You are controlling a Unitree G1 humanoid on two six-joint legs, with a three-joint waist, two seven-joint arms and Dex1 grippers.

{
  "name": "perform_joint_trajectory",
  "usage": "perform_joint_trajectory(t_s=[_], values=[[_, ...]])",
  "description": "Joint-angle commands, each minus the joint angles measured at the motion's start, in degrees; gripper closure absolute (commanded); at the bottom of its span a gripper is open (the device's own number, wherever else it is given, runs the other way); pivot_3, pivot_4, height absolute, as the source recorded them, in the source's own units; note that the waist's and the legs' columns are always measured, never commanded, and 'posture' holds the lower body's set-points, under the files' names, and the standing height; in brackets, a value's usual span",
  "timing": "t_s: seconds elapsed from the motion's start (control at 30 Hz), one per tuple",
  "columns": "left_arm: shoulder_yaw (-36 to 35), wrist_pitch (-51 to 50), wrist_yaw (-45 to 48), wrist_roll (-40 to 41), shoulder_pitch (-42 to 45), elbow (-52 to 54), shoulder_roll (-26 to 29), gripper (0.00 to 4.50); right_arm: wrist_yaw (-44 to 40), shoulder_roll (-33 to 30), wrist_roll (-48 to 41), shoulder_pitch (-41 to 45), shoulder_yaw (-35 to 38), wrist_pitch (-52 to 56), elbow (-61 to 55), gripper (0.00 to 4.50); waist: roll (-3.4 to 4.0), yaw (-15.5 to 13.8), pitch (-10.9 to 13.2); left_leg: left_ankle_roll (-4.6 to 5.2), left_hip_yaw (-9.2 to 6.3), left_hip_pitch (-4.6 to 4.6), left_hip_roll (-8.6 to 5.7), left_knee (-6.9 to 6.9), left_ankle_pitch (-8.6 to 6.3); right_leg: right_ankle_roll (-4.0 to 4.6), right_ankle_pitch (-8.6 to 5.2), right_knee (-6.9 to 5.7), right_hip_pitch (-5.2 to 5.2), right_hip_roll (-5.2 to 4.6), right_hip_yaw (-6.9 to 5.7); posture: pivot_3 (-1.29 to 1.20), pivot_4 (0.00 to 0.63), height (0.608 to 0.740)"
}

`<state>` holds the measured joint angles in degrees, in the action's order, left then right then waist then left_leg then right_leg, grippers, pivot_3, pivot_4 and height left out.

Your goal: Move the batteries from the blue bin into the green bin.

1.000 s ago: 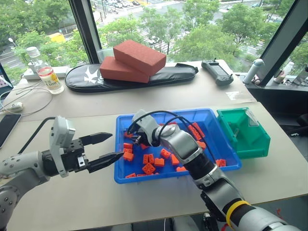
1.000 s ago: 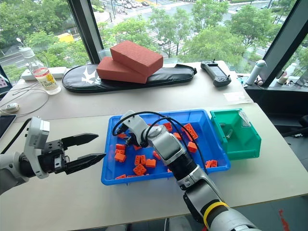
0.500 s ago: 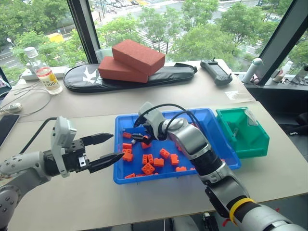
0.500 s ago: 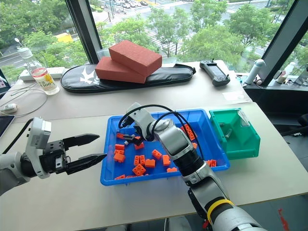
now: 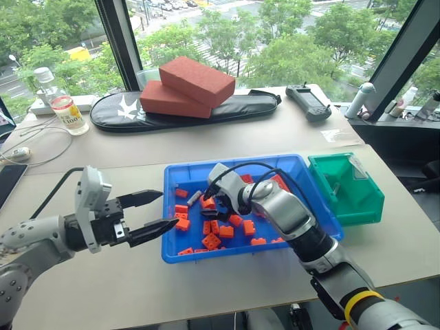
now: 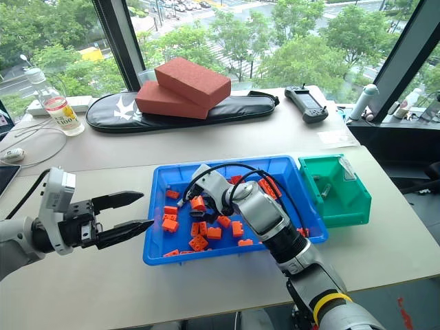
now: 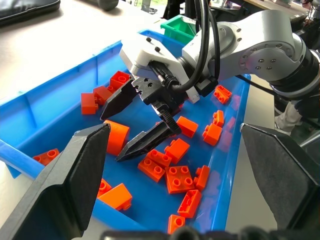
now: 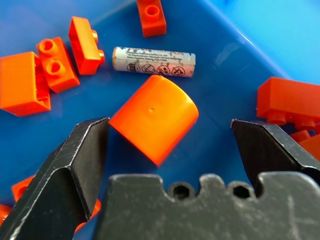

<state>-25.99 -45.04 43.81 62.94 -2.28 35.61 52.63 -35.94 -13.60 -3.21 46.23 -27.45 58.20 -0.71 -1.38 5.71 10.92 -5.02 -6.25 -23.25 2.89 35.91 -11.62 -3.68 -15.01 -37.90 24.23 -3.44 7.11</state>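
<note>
A slim silver-grey battery (image 8: 153,61) lies flat on the floor of the shallow blue bin (image 5: 313,195) among orange bricks, while the deeper green bin (image 5: 357,206) stands just beside it

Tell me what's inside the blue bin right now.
The blue bin holds scattered orange bricks, a stubby orange cylinder and one battery just beyond it. The open right gripper hangs over the cylinder. Its arm hides part of the floor.

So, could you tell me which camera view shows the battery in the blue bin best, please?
The right wrist view: the battery lies close up, label legible, beyond the orange cylinder. The eye views show a small grey sliver.
</note>
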Motion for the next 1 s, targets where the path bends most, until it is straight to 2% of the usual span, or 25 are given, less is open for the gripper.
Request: perform_joint_trajectory(t_s=[0.03,0.1,0.27,0.4,0.47,0.67,0.7,0.73,0.83,0.87,1.0], values=[[-0.5,0.51,0.34,-0.05,0.67,0.65,0.5,0.0,0.63,1.0,-0.38,0.29,0.77,0.08,-1.25,0.28,0.0,-0.02,0.0,0.0,0.0,0.0,0.0,0.0,0.0,0.0,0.0,0.0,0.0,0.0,0.0,0.0,0.15,0.74],[-0.5,0.54,0.48,-0.07,0.61,0.6,0.52,0.0,0.82,1.51,-0.75,0.27,1.43,0.01,-1.35,0.69,0.0,-0.02,0.0,0.0,0.0,0.0,0.0,0.0,0.0,0.0,0.0,0.0,0.0,0.0,0.0,0.0,0.15,0.74],[-0.56,0.57,0.8,-0.11,0.47,0.54,0.54,0.0,1.12,2.2,-1.53,0.09,2.47,0.31,-1.77,2.38,0.0,-0.1,0.0,0.0,0.0,-0.01,0.0,0.0,0.0,0.0,0.0,0.01,0.0,0.0,0.0,0.0,0.15,0.74],[-0.53,0.52,0.77,-0.18,0.73,0.44,0.67,0.0,1.36,1.64,-3.48,0.95,8.23,1.87,-2.83,2.5,0.0,-0.1,0.0,0.0,0.0,-0.01,0.0,0.0,0.0,0.0,0.0,0.01,-0.01,0.0,0.0,0.0,0.15,0.74],[-0.74,0.56,0.87,-0.28,0.43,0.57,0.69,0.0,0.46,-0.91,-5.33,1.29,12.55,2.89,-5.14,2.5,0.0,-0.23,0.0,0.0,0.0,-0.02,0.0,0.01,0.0,0.0,0.0,0.01,-0.01,0.0,0.0,0.0,0.15,0.74],[-0.73,0.74,1.29,-0.61,-0.09,0.6,0.51,0.0,-2.38,-15.38,-5.73,-0.78,17.43,3.7,-10.04,2.5,-0.01,-0.85,0.01,0.0,0.0,-0.05,-0.01,0.01,0.0,-0.01,-0.01,0.12,-0.03,-0.02,-0.02,0.0,0.15,0.74],[-0.64,0.79,1.3,-0.65,-0.09,0.61,0.44,0.0,-2.75,-17.21,-5.6,-1.42,16.94,3.54,-10.65,1.5,-0.01,-0.83,0.01,0.0,0.0,-0.05,-0.01,-0.01,0.0,-0.01,-0.01,0.13,-0.02,-0.02,-0.01,0.0,0.15,0.74],[-0.6,0.82,1.33,-0.65,-0.07,0.57,0.39,0.0,-2.89,-18.64,-5.43,-1.98,16.27,3.43,-11.25,1.29,-0.01,-0.79,0.01,0.0,0.0,-0.04,-0.01,-0.03,0.0,-0.01,-0.01,0.13,-0.02,-0.02,-0.02,0.0,0.15,0.74],[-0.46,0.88,1.32,-0.73,0.03,0.55,0.22,0.0,-3.38,-19.14,-6.49,-2.38,14.41,4.33,-13.85,0.23,-0.01,0.05,0.01,0.02,0.01,-0.01,0.0,-0.05,-0.01,0.0,-0.02,0.13,0.0,0.0,0.02,0.0,0.15,0.74],[-0.42,0.88,1.3,-0.77,0.05,0.57,0.18,0.0,-3.52,-18.19,-7.22,-1.97,14.05,4.5,-14.75,0.02,-0.01,0.29,0.01,0.02,0.02,0.0,0.0,-0.05,-0.01,0.01,-0.02,0.11,0.02,0.01,0.05,0.0,0.15,0.74],[-0.5,0.75,1.12,-0.66,0.08,0.75,0.13,0.0,-3.67,-11.83,-10.46,0.72,12.51,4.25,-17.1,0.02,-0.01,0.41,0.01,0.02,0.02,0.0,0.0,-0.04,0.0,0.01,-0.02,0.03,0.02,0.02,0.06,0.0,0.15,0.74]])
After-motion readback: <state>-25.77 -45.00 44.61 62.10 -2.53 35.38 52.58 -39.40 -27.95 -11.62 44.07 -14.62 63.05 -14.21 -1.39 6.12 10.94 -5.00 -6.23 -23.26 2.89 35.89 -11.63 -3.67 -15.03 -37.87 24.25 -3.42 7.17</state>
